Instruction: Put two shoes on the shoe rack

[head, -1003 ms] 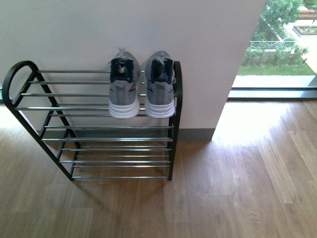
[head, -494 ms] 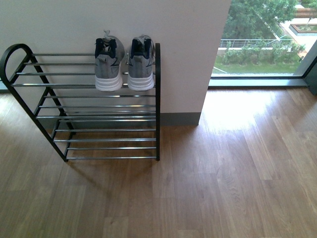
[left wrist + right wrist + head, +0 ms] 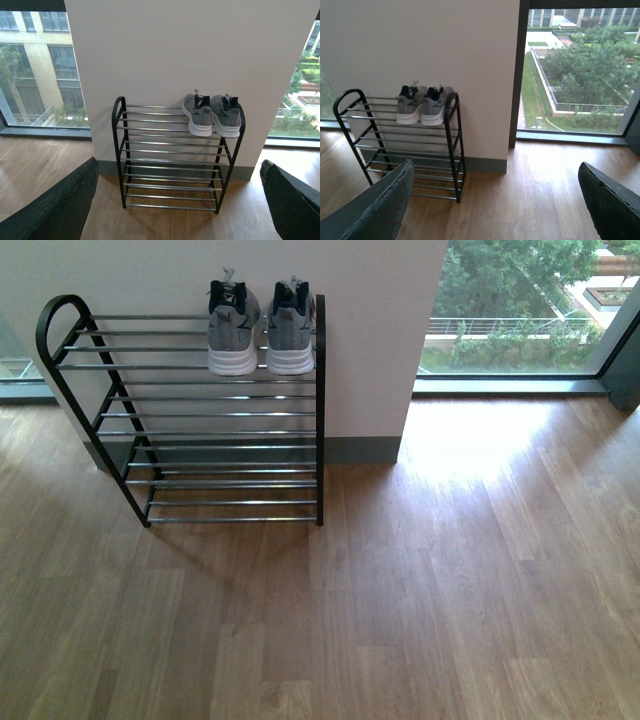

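Note:
Two grey knit sneakers (image 3: 233, 332) (image 3: 290, 332) with white soles stand side by side at the right end of the top tier of the shoe rack (image 3: 200, 450), heels toward me. The rack has black side frames and chrome rods and stands against a white wall. Both also show in the left wrist view (image 3: 199, 116) (image 3: 227, 118) and the right wrist view (image 3: 409, 106) (image 3: 434, 107). My left gripper (image 3: 180, 200) is open and empty, well back from the rack (image 3: 170, 165). My right gripper (image 3: 495, 205) is open and empty, off to the rack's right (image 3: 405, 150). No pale blue slides are in view. Neither arm shows in the front view.
Wooden plank floor (image 3: 400, 590) spreads in front of and right of the rack. A floor-length window (image 3: 520, 310) with a dark sill is at the right of the wall. Another window (image 3: 35, 70) is left of the wall.
The front view has drawn back from the rack: the rack and sneakers look smaller and sit higher in the frame, and more floor shows in front.

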Action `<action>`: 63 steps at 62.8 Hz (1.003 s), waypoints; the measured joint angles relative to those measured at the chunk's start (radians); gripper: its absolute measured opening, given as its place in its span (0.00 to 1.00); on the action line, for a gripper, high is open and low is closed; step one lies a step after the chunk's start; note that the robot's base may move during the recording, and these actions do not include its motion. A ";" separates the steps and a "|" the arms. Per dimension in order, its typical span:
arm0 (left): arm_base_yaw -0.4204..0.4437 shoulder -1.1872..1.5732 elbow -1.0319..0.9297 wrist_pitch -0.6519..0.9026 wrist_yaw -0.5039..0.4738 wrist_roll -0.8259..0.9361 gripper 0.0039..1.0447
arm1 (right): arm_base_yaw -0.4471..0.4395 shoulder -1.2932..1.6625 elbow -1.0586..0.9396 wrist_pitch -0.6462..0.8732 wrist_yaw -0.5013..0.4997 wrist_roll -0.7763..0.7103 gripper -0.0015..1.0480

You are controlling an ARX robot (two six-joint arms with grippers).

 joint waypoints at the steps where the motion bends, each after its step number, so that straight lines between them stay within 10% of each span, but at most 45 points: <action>1: 0.000 0.000 0.000 0.000 0.000 0.000 0.91 | 0.000 0.000 0.000 0.000 0.000 0.000 0.91; 63: 0.000 0.000 0.000 0.000 0.000 0.000 0.91 | 0.001 0.000 0.000 0.000 0.000 0.000 0.91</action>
